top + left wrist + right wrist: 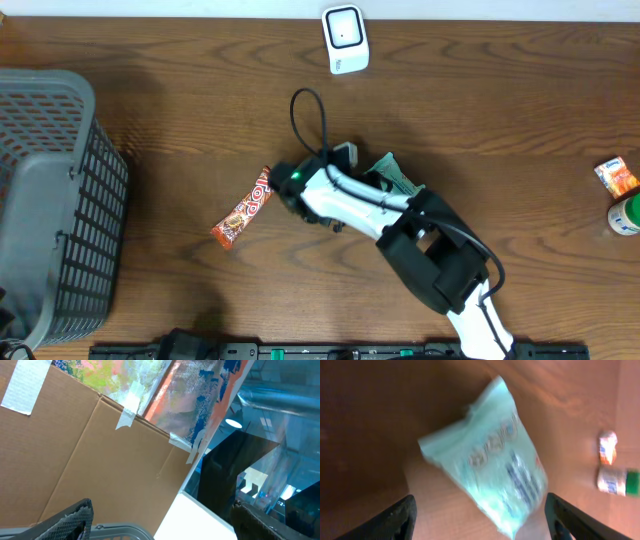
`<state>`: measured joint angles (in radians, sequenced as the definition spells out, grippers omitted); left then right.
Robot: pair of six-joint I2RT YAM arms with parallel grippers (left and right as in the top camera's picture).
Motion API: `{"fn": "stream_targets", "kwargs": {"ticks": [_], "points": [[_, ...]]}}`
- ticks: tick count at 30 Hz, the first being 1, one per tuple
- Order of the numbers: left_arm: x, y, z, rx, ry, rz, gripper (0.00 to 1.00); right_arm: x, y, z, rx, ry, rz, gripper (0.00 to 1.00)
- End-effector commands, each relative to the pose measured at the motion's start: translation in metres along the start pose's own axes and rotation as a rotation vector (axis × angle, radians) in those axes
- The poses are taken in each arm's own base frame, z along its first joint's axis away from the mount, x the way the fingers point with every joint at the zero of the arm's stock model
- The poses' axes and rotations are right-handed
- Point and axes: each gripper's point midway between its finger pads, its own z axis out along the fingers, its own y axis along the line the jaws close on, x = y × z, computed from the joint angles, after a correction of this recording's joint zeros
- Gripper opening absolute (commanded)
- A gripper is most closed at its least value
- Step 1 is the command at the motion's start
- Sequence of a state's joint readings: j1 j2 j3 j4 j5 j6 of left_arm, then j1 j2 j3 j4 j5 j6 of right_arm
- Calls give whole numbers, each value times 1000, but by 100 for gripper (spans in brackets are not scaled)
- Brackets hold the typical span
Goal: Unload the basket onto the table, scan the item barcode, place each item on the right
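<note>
Brown wooden table [520,110] carries the blurred teal packet [490,455] near its middle, some way from the white scanner [345,38]. The right gripper [480,507] stands spread over it, ungrasped, and the left gripper [162,507] gapes empty.

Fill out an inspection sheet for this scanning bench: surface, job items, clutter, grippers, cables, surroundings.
Surface: wooden table, bare wood grain.
Job's things: white barcode scanner at the far edge; pale green packet mid-table, partly under the right arm.
Clutter: candy bar, grey basket, small orange packet, green and white container.
Grippers: left gripper open, empty; right gripper open above the packet.
Cables: black cable looping off the right arm.
Surroundings: cardboard panel in the left wrist view.
</note>
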<state>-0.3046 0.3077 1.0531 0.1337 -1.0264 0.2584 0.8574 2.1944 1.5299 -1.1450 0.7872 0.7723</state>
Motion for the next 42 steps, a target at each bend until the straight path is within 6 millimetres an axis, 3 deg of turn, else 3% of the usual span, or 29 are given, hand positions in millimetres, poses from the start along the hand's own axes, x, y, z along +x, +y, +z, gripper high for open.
{"fn": "stream_targets", "kwargs": {"ticks": [1,9,13,14,16,20,24,28,31,36,39,42], "points": [[3,-2,1,-3,6,-2,88,-18,-5,10,-13,-20,-82,79],[3,-2,1,-3,6,-2,88,-20,-16,45,-6,56,-35,71],[3,-2,1,-3,6,-2,88,-9,-7,59,13,93,-75,63],[3,-2,1,-3,6,-2,88,-3,-2,64,10,113,-93,58],[3,-2,1,-3,6,-2,88,11,8,72,2,158,-124,33],[3,-2,1,-3,6,-2,88,23,17,79,1,195,-134,1],[3,-2,1,-3,6,-2,88,20,18,76,-16,197,-106,1],[3,-2,1,-3,6,-1,88,10,14,47,-113,238,-94,1],[3,-2,1,-3,6,-1,88,0,29,6,-368,272,-139,1],[3,-2,1,-3,6,-2,88,-17,58,-109,-1016,245,-201,1],[3,-2,1,-4,6,-2,88,-27,58,-168,-1348,221,-206,1],[3,-2,1,-3,6,-2,88,-24,61,-171,-1427,246,-218,1]]}}
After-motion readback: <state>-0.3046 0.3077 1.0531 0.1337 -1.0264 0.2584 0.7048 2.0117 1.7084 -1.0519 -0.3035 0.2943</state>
